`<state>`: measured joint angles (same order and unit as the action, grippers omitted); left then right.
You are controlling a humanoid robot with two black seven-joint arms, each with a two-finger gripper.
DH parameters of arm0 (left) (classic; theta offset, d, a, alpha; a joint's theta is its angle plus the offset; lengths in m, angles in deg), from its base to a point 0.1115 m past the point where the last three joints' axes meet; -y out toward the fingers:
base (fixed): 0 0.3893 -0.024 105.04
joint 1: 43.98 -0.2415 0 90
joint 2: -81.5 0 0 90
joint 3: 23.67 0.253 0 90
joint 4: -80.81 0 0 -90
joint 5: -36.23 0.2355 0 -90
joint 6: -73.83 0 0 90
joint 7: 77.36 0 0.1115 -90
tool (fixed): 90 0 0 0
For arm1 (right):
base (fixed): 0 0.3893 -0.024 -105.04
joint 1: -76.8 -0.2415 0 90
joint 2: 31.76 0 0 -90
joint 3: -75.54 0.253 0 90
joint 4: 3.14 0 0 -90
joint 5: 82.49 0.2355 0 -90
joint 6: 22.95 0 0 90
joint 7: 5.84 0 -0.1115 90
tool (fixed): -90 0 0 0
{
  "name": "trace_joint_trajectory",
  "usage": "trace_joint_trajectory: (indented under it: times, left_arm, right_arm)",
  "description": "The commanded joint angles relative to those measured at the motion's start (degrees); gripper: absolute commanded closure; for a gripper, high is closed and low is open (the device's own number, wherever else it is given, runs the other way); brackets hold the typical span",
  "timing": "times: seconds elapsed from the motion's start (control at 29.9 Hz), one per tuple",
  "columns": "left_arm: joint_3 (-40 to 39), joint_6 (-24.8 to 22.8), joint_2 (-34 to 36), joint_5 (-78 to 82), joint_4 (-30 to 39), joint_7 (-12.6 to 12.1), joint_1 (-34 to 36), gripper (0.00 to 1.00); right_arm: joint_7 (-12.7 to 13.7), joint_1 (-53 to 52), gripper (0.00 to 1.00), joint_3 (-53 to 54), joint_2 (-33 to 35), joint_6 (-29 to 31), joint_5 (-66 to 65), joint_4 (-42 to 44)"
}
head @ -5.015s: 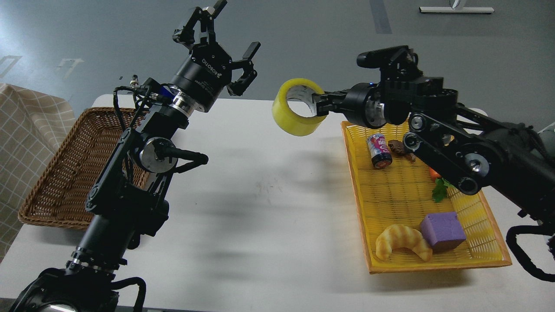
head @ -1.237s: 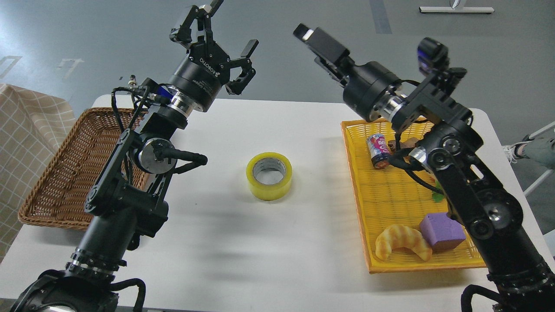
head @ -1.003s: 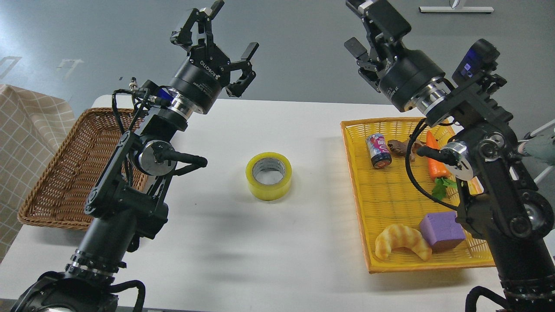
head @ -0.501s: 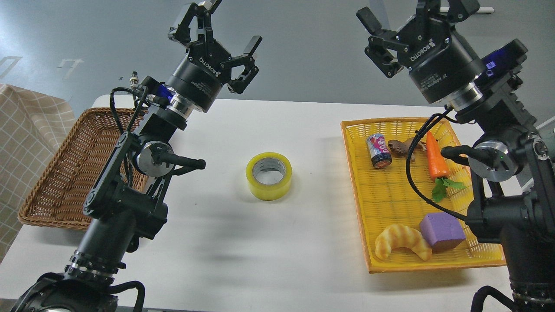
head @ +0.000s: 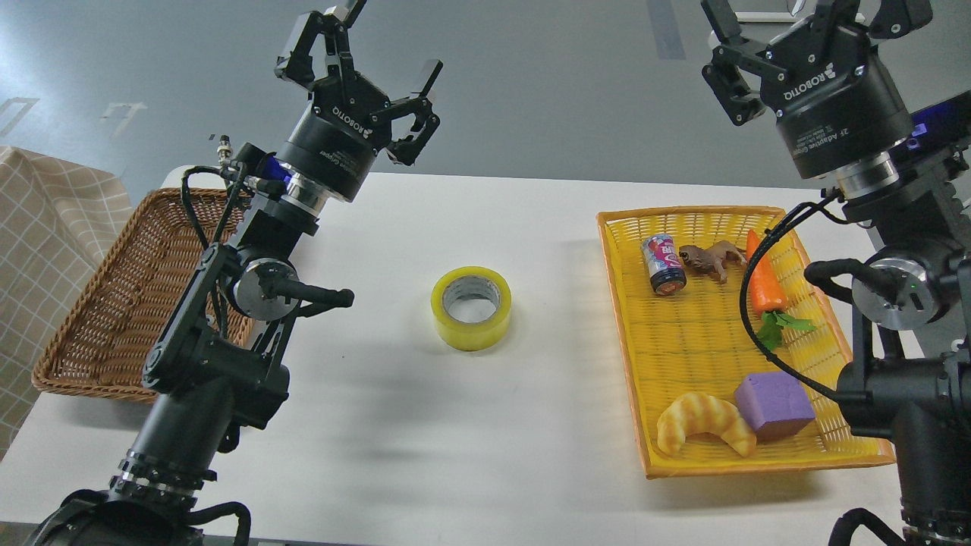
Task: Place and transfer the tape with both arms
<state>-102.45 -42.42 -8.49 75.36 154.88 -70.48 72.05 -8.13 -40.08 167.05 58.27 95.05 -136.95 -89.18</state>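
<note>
The tape (head: 471,307), a yellow roll with a grey-white core, lies flat on the white table (head: 470,425) at its middle, hole up. My left gripper (head: 372,45) is open and empty, raised above the table's far left, well up and left of the tape. My right gripper (head: 796,19) is open and empty, raised at the top right above the yellow tray; its fingertips reach the frame's top edge.
A brown wicker basket (head: 91,318) stands at the left, partly behind my left arm. A yellow tray (head: 630,334) at the right holds a can (head: 664,264), a toy dinosaur (head: 709,258), a carrot (head: 762,280), a purple block (head: 772,404) and a croissant (head: 704,423).
Five seconds ago my right gripper held the tape in the air; it now lies on the table. My right arm has swung up and right. My left gripper shifted slightly left.
</note>
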Motion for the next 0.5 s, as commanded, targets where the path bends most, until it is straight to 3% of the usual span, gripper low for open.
trace_joint_trajectory:
  times: [0.0, 0.1, 0.27, 0.37, 0.43, 0.47]
  left_arm:
    - [0.20, 0.14, 0.00, -0.28, 0.03, 0.23, -0.01, 0.02]
    - [-0.32, 3.03, 0.00, -0.37, 0.03, 0.32, 0.08, 0.02]
    - [-0.68, 3.83, 0.00, 0.15, 0.20, 0.67, 0.08, 0.02]
    - [0.38, 4.18, 0.00, 3.92, 2.48, 3.47, 0.08, 0.02]
    - [1.60, 4.53, 3.14, 18.35, 4.68, 9.52, 0.16, 0.02]
    - [1.96, 4.88, 3.68, 22.87, 4.86, 11.03, 0.42, 0.02]
  right_arm:
    - [0.00, 0.08, 0.00, -0.01, -0.03, 0.00, 0.06, -0.18]
    - [0.00, 0.08, 0.00, -0.01, -0.03, 0.00, 0.06, 0.00]
    - [0.09, 0.16, 0.00, -0.18, -0.03, 0.00, 0.06, 0.26]
    - [0.35, 0.08, 0.00, -0.27, -0.03, 0.00, 0.06, 0.26]
    - [0.70, 0.08, 0.00, -0.62, -0.03, 0.00, -0.03, 0.17]
    - [0.70, 0.08, 0.00, -0.62, -0.03, 0.00, -0.03, 0.17]
